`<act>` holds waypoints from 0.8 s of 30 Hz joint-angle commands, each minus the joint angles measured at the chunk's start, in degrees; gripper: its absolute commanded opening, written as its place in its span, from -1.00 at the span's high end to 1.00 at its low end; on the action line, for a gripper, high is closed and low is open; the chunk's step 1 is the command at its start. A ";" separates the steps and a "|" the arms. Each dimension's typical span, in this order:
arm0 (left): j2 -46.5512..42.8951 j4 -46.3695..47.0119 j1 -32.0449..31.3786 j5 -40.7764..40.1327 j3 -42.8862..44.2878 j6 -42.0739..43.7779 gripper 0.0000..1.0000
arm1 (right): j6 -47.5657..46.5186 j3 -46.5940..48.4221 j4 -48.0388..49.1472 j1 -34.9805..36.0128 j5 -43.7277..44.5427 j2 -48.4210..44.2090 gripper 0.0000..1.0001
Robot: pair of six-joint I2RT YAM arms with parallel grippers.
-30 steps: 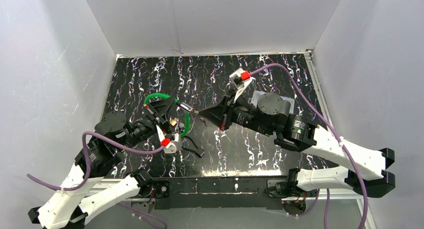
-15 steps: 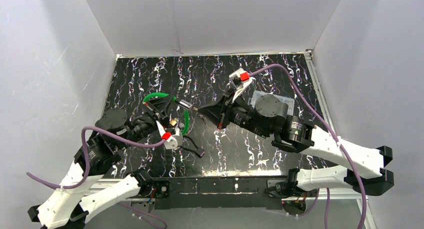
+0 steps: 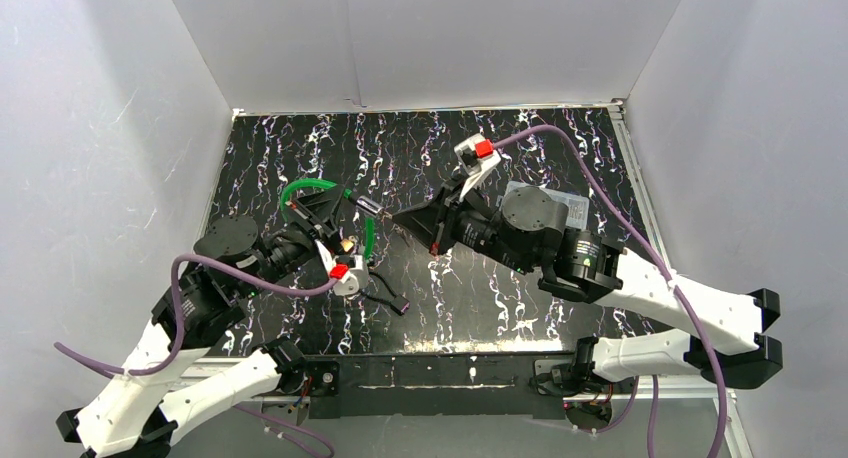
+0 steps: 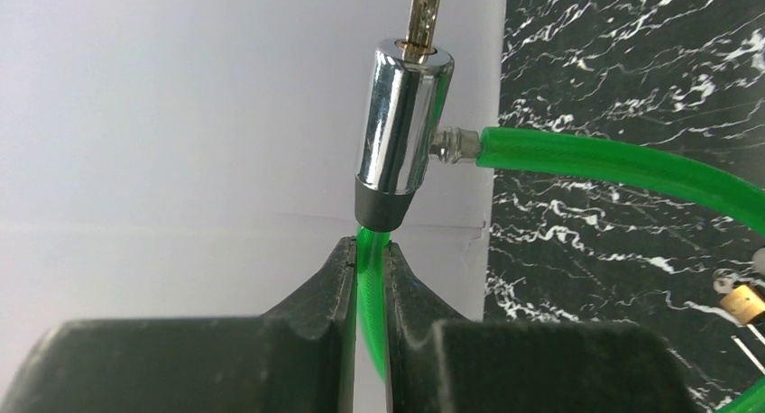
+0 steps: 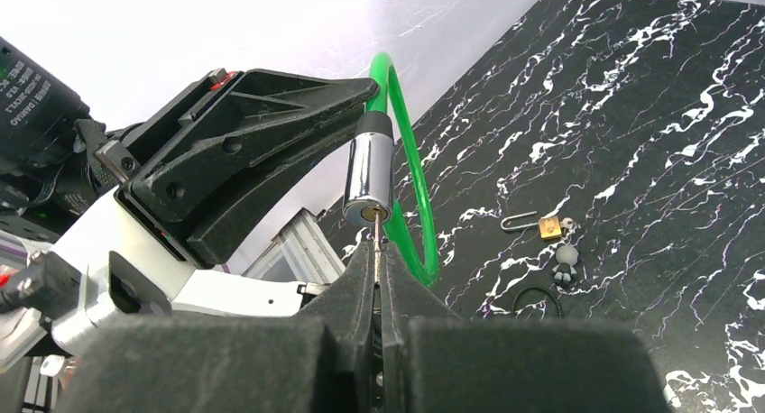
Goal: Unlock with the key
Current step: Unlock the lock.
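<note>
Over the last second our right gripper (image 5: 379, 282) has travelled leftward toward the lock, and the left arm has shifted the lock slightly up the overhead view to meet it, so the gap between them has closed. We have the slim metal key (image 5: 376, 251) pinched between the right gripper's closed fingers, its tip at or just inside the keyhole of the chrome cylindrical lock body (image 5: 368, 174); how deep it sits we cannot tell. Our left gripper (image 4: 368, 251) is clamped on the green plastic-coated cable (image 4: 586, 156) directly below that body, holding the lock in the air above the black white-veined surface (image 3: 520, 158). To do this step well, we should keep the key's line exactly along the cylinder's axis and push straight until it seats fully before any turning. In our judgement the weak point is the cable: it is round and flexible, so the body may swivel with the key. We would turn slowly, keep the left clamp firm, and watch that the key does not slip between the fingers.
</note>
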 commanded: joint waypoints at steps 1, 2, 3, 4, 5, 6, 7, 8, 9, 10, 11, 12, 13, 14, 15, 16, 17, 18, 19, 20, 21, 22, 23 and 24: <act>-0.18 8.94 -0.55 2.57 -0.97 4.89 1.00 | 3.25 3.02 -1.32 0.47 0.68 2.30 0.97; -0.16 9.44 -0.53 2.50 -1.24 5.37 1.00 | 3.64 2.67 -0.97 0.47 0.67 2.22 0.97; -0.16 10.28 -0.52 2.30 -1.36 5.59 1.00 | 4.06 2.24 -0.32 0.47 0.63 2.08 0.97; -0.12 10.72 -0.57 2.04 -1.54 5.60 1.00 | 4.18 2.01 0.29 0.47 0.58 2.03 0.97; -0.03 11.07 -0.53 1.82 -1.54 5.48 1.00 | 4.28 1.89 0.98 0.48 0.64 1.95 0.97; 0.01 11.43 -0.58 1.53 -1.56 5.08 1.00 | 4.14 1.48 2.02 0.47 0.62 1.82 0.97; 0.10 11.60 -0.62 1.21 -1.42 4.51 1.00 | 3.95 1.15 2.66 0.47 1.07 1.75 0.97; 0.15 11.62 -0.66 0.64 -1.15 3.98 1.00 | 3.69 1.07 2.98 0.48 1.43 1.73 0.97; 0.16 11.62 -0.63 0.25 -1.07 3.41 1.00 | 3.32 1.14 3.03 0.47 1.76 1.87 0.97; 0.18 11.62 -0.69 -0.12 -0.83 2.87 1.00 | 2.96 1.30 2.72 0.51 2.45 2.07 0.97; 0.10 11.64 -0.79 -0.58 -0.85 2.53 1.00 | 2.61 1.32 2.76 0.57 2.95 2.12 0.97; 0.10 11.54 -0.79 -0.79 -0.82 2.14 1.00 | 1.98 0.59 3.98 0.60 3.08 1.88 0.97; 0.08 11.53 -0.81 -0.95 -0.82 1.92 1.00 | 1.55 -0.25 5.36 0.68 3.61 1.63 0.97; 0.15 11.47 -0.79 -1.00 -0.79 1.75 1.00 | 1.38 -0.41 5.52 0.72 4.04 1.63 0.97; 0.25 11.45 -0.89 -1.88 -0.81 1.56 1.00 | 1.15 -0.14 5.35 0.81 4.54 1.85 0.97; 0.47 11.44 -0.92 -3.17 -0.61 1.30 1.00 | 1.02 0.06 5.07 0.90 5.05 2.14 0.97; 0.66 11.33 -1.02 -3.84 -0.48 0.93 1.00 | 0.98 0.26 5.10 0.97 5.06 2.26 0.97; 0.82 11.09 -1.05 -4.23 -0.26 0.70 1.00 | 0.85 0.40 5.10 1.04 5.36 2.36 0.97; 1.03 10.74 -1.06 -4.43 -0.14 0.69 1.00 | 0.74 0.54 5.35 1.14 5.39 2.37 0.97; 0.99 10.48 -1.17 -4.39 -0.02 0.62 1.00 | 0.37 0.63 5.78 1.23 4.93 2.38 0.97; 1.03 10.31 -1.19 -4.46 -0.07 0.79 1.00 | 0.03 1.00 5.77 1.25 4.90 2.50 0.97; 1.11 10.16 -1.19 -4.48 -0.04 0.84 1.00 | -0.16 1.39 5.32 1.33 4.89 2.67 0.97; 1.20 9.99 -1.14 -4.49 0.05 0.62 1.00 | -0.46 1.53 5.19 1.41 4.95 2.76 0.97; 1.38 9.49 -1.14 -4.39 0.43 0.22 1.00 | -0.75 1.56 5.18 1.51 5.16 2.65 0.97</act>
